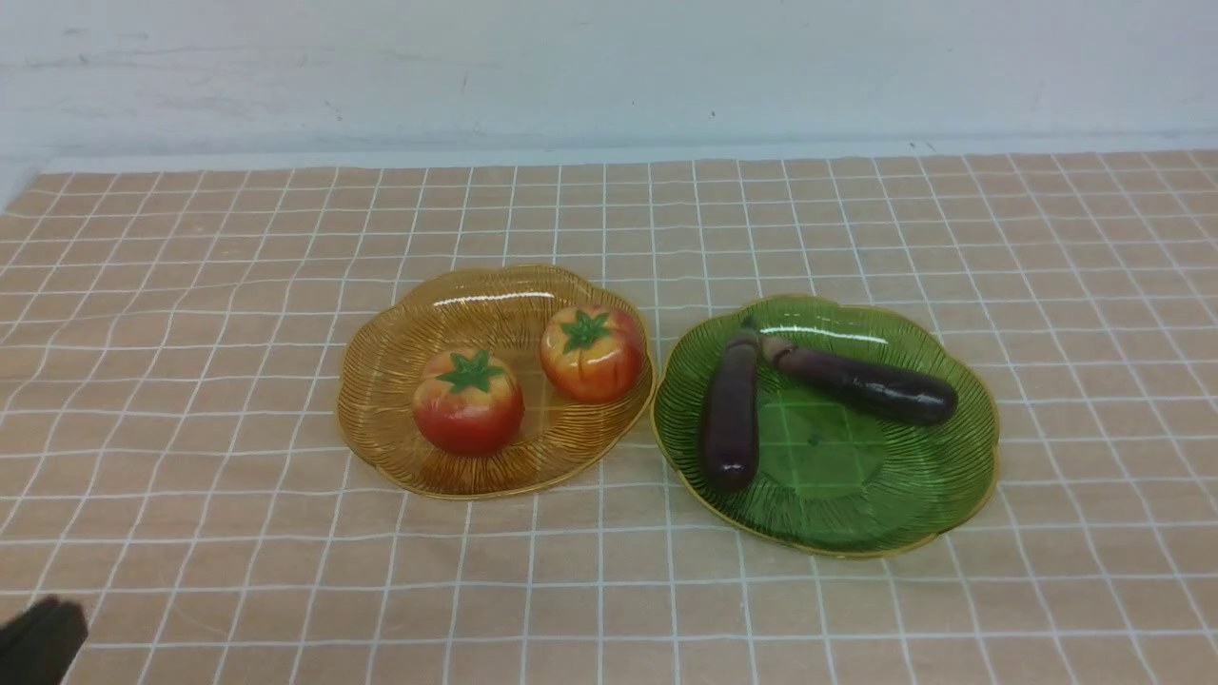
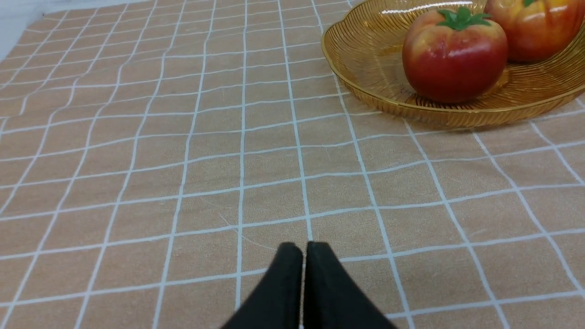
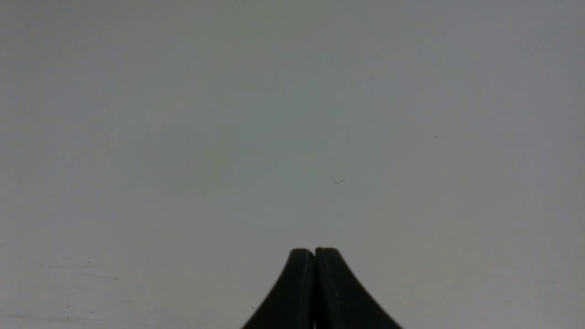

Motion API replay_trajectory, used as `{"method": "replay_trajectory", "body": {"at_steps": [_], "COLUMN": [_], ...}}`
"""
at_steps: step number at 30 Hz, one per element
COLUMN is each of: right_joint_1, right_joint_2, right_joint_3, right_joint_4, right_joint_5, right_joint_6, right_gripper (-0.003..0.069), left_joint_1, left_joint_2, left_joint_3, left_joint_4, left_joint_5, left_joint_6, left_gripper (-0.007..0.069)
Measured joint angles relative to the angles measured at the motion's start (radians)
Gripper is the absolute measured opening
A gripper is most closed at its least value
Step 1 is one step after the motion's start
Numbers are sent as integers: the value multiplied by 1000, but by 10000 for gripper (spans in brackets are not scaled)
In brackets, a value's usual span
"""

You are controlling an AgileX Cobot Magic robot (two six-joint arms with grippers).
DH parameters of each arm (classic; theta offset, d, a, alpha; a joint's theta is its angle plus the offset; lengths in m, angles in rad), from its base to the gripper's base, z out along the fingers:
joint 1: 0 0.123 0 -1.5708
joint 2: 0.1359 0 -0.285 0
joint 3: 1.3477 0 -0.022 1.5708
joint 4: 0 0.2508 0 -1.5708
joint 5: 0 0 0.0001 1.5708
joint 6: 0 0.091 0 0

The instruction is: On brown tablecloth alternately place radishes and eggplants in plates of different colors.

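Observation:
Two red-orange radishes, a near one (image 1: 467, 402) and a far one (image 1: 592, 353), sit in the amber plate (image 1: 381, 381). Two dark eggplants, a left one (image 1: 731, 409) and a right one (image 1: 861, 382), lie in the green plate (image 1: 961, 466), stem ends together. Both plates rest on the brown tablecloth (image 1: 190, 381). My left gripper (image 2: 304, 246) is shut and empty, low over the cloth, near-left of the amber plate (image 2: 365, 68); its tip shows in the front view (image 1: 43, 637). The near radish (image 2: 454, 55) shows in the left wrist view. My right gripper (image 3: 314, 251) is shut and empty facing the plain grey wall.
A pale wall (image 1: 609, 67) runs behind the table's far edge. The cloth is slightly wrinkled at the left. The right arm is out of the front view.

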Motion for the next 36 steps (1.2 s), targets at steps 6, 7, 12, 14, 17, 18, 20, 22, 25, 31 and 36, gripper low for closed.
{"method": "replay_trajectory", "body": {"at_steps": [6, 7, 12, 14, 17, 18, 20, 22, 25, 31, 36], "right_joint_1": [0, 0, 0, 0, 0, 0, 0, 0, 0, 0, -3], "right_joint_2": [0, 0, 0, 0, 0, 0, 0, 0, 0, 0, 0], "right_joint_3": [0, 0, 0, 0, 0, 0, 0, 0, 1, 1, 18], "right_joint_4": [0, 0, 0, 0, 0, 0, 39, 97, 250, 484, 584], "right_joint_5": [0, 0, 0, 0, 0, 0, 0, 8, 35, 80, 153], "right_joint_6": [0, 0, 0, 0, 0, 0, -18, -58, -201, -440, -537], "right_gripper": [-15, -15, -15, -15, -15, -15, -15, -15, -15, -15, -15], "left_joint_1": [0, 0, 0, 0, 0, 0, 0, 0, 0, 0, 0], "left_joint_2": [0, 0, 0, 0, 0, 0, 0, 0, 0, 0, 0], "left_joint_3": [0, 0, 0, 0, 0, 0, 0, 0, 0, 0, 0], "left_joint_4": [0, 0, -1, -1, -1, -2, -2, -2, -2, -2, -2], "left_joint_5": [0, 0, 0, 0, 0, 0, 0, 0, 0, 0, 0], "left_joint_6": [1, 1, 1, 1, 1, 1, 1, 1, 1, 1, 1], "left_gripper": [-3, -3, -3, -3, -3, -3, -3, -3, -3, -3, -3]}}
